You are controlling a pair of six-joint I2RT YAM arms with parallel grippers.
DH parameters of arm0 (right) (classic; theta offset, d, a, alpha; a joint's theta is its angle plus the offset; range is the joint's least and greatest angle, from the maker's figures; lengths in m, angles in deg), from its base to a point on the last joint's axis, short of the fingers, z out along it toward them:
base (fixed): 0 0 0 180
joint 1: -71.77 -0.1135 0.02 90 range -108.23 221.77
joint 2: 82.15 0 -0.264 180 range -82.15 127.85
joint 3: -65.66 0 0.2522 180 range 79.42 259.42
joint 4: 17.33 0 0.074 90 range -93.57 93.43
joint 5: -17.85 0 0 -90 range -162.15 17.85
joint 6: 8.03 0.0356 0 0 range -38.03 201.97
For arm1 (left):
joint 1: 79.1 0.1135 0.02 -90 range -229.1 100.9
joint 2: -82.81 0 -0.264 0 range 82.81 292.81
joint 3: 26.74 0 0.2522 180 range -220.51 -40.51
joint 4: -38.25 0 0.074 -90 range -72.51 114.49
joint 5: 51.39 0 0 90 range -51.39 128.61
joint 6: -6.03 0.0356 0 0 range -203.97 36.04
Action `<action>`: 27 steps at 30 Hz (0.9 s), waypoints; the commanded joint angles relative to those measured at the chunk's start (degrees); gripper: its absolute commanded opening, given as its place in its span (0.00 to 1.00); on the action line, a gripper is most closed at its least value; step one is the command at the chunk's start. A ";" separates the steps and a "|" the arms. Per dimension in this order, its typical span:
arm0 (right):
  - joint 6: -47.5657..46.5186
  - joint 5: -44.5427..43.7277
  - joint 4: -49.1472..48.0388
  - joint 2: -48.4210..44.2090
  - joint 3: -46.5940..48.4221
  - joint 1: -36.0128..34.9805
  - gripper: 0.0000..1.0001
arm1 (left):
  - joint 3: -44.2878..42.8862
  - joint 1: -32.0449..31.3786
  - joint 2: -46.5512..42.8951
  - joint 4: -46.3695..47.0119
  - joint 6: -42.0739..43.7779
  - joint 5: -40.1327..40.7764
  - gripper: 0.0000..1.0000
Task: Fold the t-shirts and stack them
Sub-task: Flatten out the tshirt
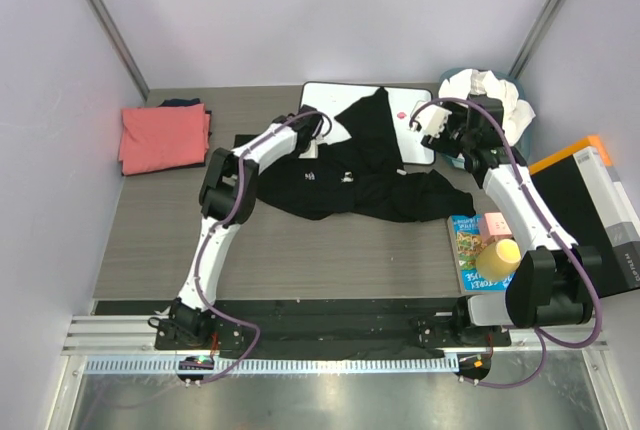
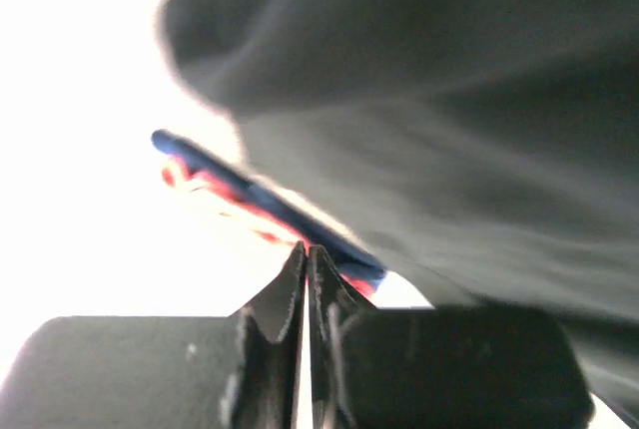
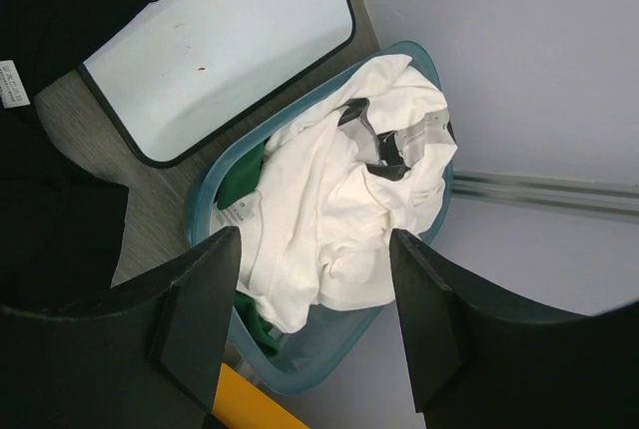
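A black t-shirt (image 1: 350, 175) lies spread and crumpled mid-table, its top part over the white board (image 1: 320, 95). My left gripper (image 1: 322, 130) is at the shirt's upper left edge over the board. In the left wrist view it (image 2: 305, 249) is shut, with no cloth seen between the fingers and black cloth (image 2: 449, 100) just beyond the tips. My right gripper (image 1: 437, 130) is open and empty (image 3: 315, 239) above white t-shirts (image 3: 339, 200) heaped in a teal basket (image 3: 300, 374). A folded coral-pink t-shirt (image 1: 163, 138) lies far left.
The basket (image 1: 450, 78) stands at the back right with green cloth (image 3: 235, 175) under the white shirts. A colourful book (image 1: 465, 250), a yellow object (image 1: 497, 255), a pink block (image 1: 493, 225) and an orange-and-black box (image 1: 590, 200) sit at the right. Walls close in on both sides.
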 commanded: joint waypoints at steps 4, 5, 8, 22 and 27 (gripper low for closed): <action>2.74 -1.28 -3.95 -3.77 -2.00 -0.20 0.66 | 0.70 8.39 4.25 22.09 11.71 15.23 0.00; 3.09 -1.37 -3.87 -4.03 -2.09 -0.20 0.66 | 0.61 9.00 4.25 23.67 12.93 15.58 0.00; 3.97 -1.90 -3.87 -5.26 -2.97 -0.20 0.66 | 1.22 9.10 0.32 27.20 10.33 14.27 0.00; 6.60 -0.49 3.08 -8.70 -5.08 -0.29 0.67 | 21.28 -1.80 -36.79 9.91 -2.17 -31.05 0.98; 8.80 0.04 5.10 -7.20 -4.20 -0.29 0.67 | 13.63 -4.17 -34.43 -6.18 1.42 -54.42 0.98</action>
